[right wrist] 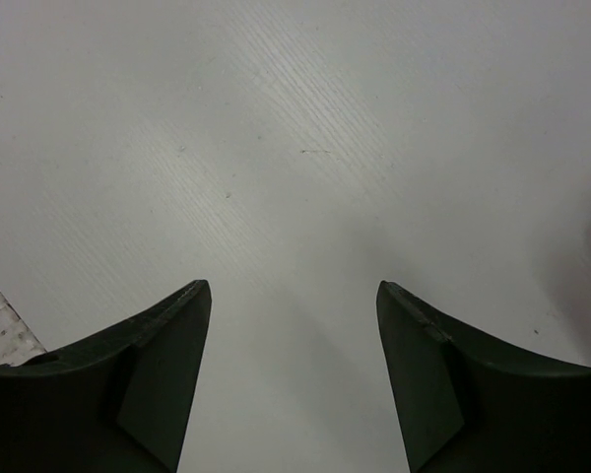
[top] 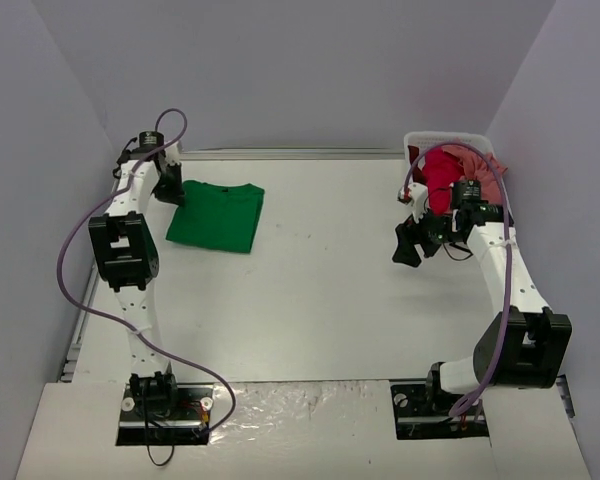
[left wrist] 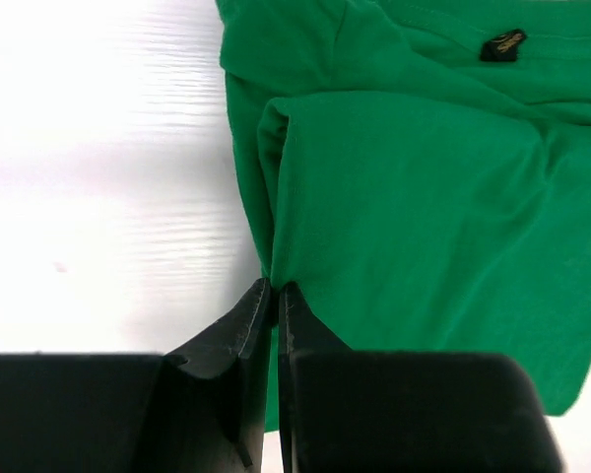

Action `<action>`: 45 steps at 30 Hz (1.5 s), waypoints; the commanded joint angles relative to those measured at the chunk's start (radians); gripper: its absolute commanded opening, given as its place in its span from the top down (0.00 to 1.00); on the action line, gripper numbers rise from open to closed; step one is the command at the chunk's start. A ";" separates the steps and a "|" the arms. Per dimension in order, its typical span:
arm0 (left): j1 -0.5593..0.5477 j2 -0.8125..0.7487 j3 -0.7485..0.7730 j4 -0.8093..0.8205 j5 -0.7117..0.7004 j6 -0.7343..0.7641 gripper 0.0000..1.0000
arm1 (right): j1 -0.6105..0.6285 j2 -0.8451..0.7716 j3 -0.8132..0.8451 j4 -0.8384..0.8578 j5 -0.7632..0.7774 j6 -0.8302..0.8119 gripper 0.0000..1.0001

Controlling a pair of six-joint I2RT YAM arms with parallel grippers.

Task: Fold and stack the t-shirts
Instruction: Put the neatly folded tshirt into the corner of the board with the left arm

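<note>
**At the table's [top: 320, 300] upper left in the overhead frame, a folded green t-shirt [top: 218, 215] lay flat; a red t-shirt [top: 438, 178] and a pink t-shirt [top: 483, 160] filled the basket [top: 450, 137], upper right.**
The left gripper [left wrist: 275, 294], pressed closed at the green edge, could drag the fold open if cloth was snagged; the right gripper [right wrist: 294, 296] hung wide, empty.

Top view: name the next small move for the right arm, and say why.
Probably swing the right gripper over the basket and down onto the red t-shirt: its jaws stand open over bare table, holding nothing, while the green t-shirt already lies folded at the left.
</note>
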 commanded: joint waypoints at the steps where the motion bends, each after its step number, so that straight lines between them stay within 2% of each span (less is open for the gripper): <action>1: 0.061 0.050 0.093 -0.073 -0.060 0.041 0.98 | -0.013 -0.029 -0.002 -0.023 -0.028 0.007 0.36; 12: 0.175 0.210 0.337 -0.086 -0.160 0.129 0.97 | -0.046 -0.018 -0.003 -0.023 -0.039 0.013 0.36; 31: 0.241 0.310 0.426 -0.009 -0.201 0.138 0.98 | -0.106 0.005 -0.005 -0.023 -0.059 0.019 0.36; 45: 0.287 0.373 0.511 0.019 -0.206 0.040 0.98 | -0.119 0.040 0.008 -0.031 -0.056 0.018 0.36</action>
